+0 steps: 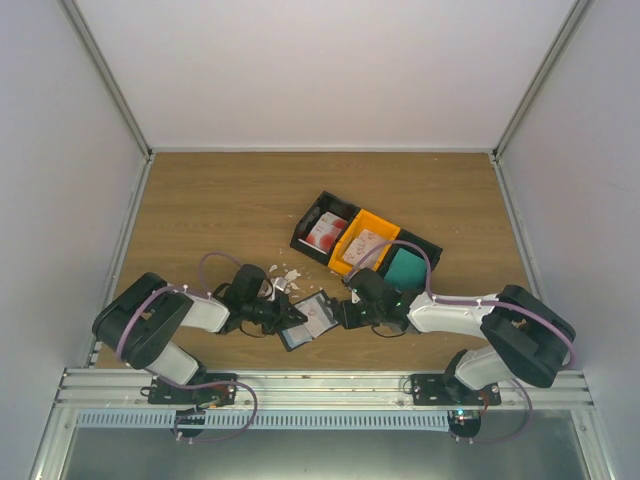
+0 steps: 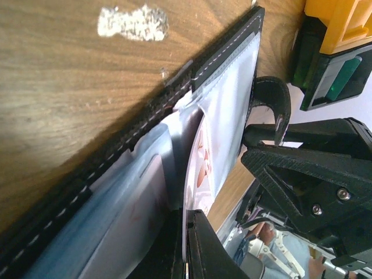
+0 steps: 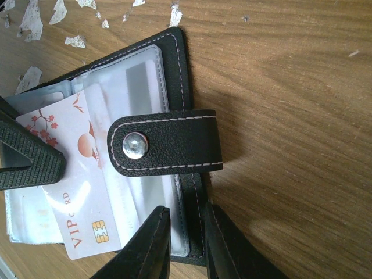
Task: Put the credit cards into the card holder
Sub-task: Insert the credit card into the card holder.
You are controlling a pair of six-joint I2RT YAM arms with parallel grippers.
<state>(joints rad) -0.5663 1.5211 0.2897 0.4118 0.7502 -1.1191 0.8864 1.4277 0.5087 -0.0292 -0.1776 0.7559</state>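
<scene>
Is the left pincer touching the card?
Touching. The left wrist view shows the card edge clamped in the left pincer.

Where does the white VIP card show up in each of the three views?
Top external: the VIP card is a small white patch on the card holder, centre, low on the table.
Left wrist: seen nearly edge-on, centre of the picture.
Right wrist: lower left, face up on the open holder.
Shared landmark: the card holder's black stitched border.
</scene>
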